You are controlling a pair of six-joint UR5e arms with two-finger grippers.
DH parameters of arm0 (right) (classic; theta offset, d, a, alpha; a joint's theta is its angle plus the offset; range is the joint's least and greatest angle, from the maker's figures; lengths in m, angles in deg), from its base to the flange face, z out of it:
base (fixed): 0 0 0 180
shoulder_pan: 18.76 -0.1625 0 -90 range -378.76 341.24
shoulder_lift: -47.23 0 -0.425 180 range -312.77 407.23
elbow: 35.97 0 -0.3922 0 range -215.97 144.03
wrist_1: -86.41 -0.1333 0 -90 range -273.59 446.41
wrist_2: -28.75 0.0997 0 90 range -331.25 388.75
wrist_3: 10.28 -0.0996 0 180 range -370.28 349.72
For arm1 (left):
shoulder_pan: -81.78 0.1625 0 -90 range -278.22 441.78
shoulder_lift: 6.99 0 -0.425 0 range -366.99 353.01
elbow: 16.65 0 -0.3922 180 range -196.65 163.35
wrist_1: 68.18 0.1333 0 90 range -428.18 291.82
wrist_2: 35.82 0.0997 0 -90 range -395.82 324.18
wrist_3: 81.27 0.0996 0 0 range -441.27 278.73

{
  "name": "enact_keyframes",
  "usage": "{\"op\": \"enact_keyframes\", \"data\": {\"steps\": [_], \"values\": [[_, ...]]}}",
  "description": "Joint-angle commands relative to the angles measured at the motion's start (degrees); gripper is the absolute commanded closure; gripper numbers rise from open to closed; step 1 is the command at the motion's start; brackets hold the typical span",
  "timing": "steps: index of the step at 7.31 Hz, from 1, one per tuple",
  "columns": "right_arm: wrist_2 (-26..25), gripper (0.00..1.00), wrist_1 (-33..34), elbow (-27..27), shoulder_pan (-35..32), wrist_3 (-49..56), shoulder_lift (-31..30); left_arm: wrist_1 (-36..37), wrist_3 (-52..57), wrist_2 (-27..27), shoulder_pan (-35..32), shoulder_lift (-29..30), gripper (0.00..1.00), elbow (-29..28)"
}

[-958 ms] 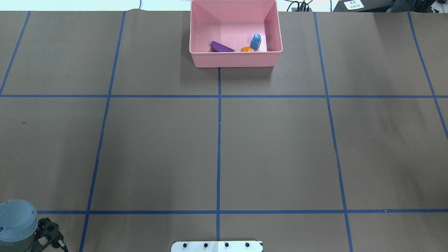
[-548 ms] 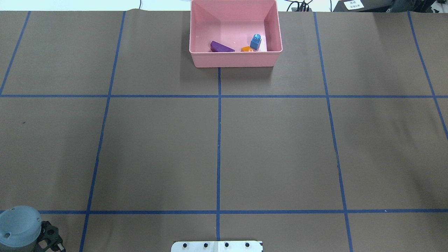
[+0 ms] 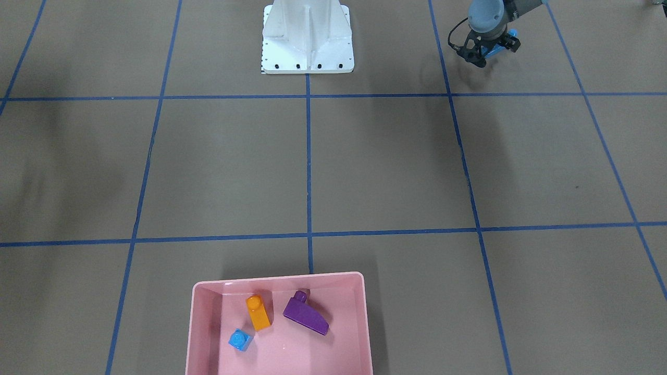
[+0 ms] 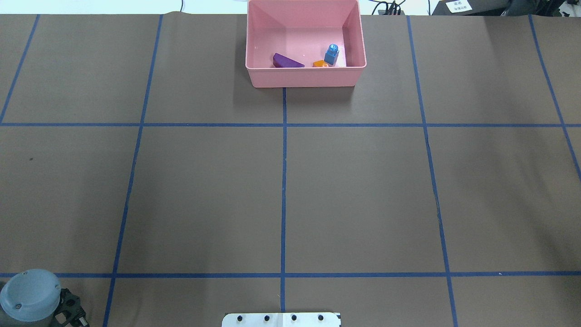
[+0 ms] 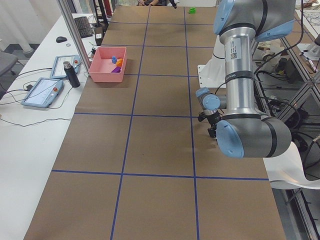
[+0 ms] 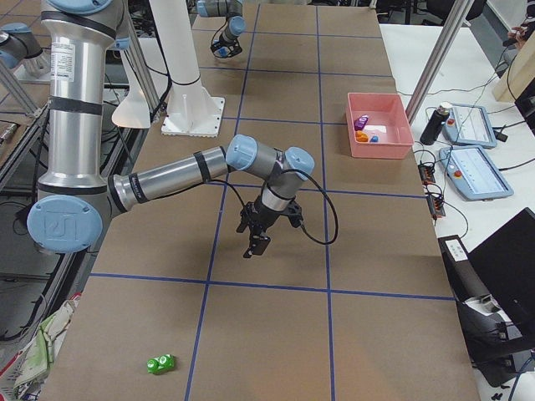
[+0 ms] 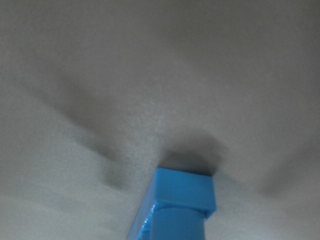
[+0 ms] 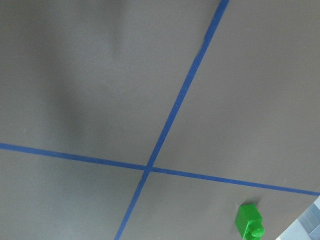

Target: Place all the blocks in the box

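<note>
The left gripper (image 3: 487, 52) is closing around the long blue bar (image 7: 182, 202), at 1 o'clock in the front-facing view; the right gripper (image 6: 256, 242) hangs over the brown table (image 6: 276, 326), and I cannot tell whether it is open or closed; the green brick (image 6: 160, 363) lies at its 7 o'clock; the pink box (image 3: 194, 333), at 6 o'clock in the front-facing view, holds the orange sloped brick (image 3: 258, 312), the purple wedge (image 3: 307, 315) at that brick's 3 o'clock, and the blue one-stud cube (image 3: 240, 340) at its 7 o'clock.
</note>
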Motion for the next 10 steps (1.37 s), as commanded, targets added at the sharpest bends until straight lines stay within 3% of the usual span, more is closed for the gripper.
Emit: {"op": "enact_keyframes", "data": {"steps": [1,5,8,10], "values": [[0.0,0.0,0.0,0.18,-0.24,0.23,-0.49,0.0,0.09,0.0,0.02,0.56,0.23,-0.64],[-0.17,0.0,0.0,0.09,-1.64,0.32,-0.4,0.09,-0.17,0.35,-0.16,0.38,1.0,0.85],[-0.26,0.0,0.0,0.18,-2.44,0.58,-0.32,2.44,-4.39,0.62,-0.25,-1.19,1.0,9.78],[-0.61,0.0,-0.09,0.35,-3.05,1.29,-1.8,9.8,-4.48,0.09,-2.78,-0.16,1.0,18.57]]}}
